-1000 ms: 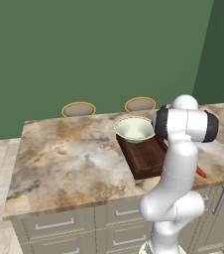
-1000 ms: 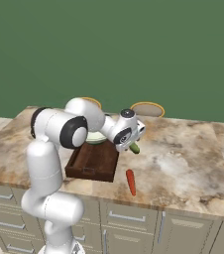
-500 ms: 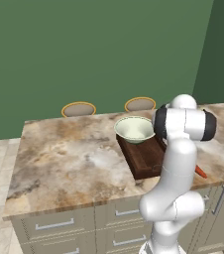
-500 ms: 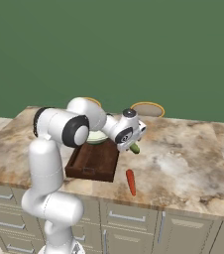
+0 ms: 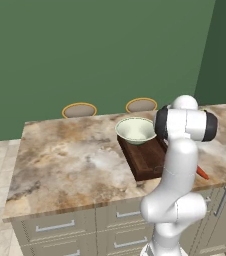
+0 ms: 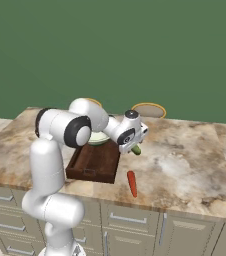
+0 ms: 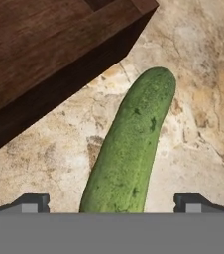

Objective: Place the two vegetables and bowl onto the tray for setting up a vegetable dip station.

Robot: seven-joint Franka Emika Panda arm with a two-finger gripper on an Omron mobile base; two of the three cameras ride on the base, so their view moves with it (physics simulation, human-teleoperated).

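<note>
The bowl (image 5: 135, 130) sits at the far end of the tray (image 5: 146, 159), apparently resting on it, though from these angles I cannot be sure it is fully inside the raised edges; if it is, that part looks done; both vegetables are on the stone counter (image 5: 70, 160), so two placements remain. The carrot (image 6: 131, 183) lies near the front edge of the counter, just right of the tray's near corner, apart from it, its long axis running near to far with a slight lean; nothing is touching it. The cucumber (image 7: 130, 150) lies flat on the counter just beside the tray's right wall, close to a corner of it but not touching; in the right base view its end (image 6: 136, 149) peeks out under the hand, long axis roughly near to far, at an angle to the tray's long side. The gripper (image 7: 111, 202) hangs low over the cucumber with its jaws spread wide, one fingertip (image 7: 30, 203) on each side, nothing held; my guess is the cucumber goes first.
</note>
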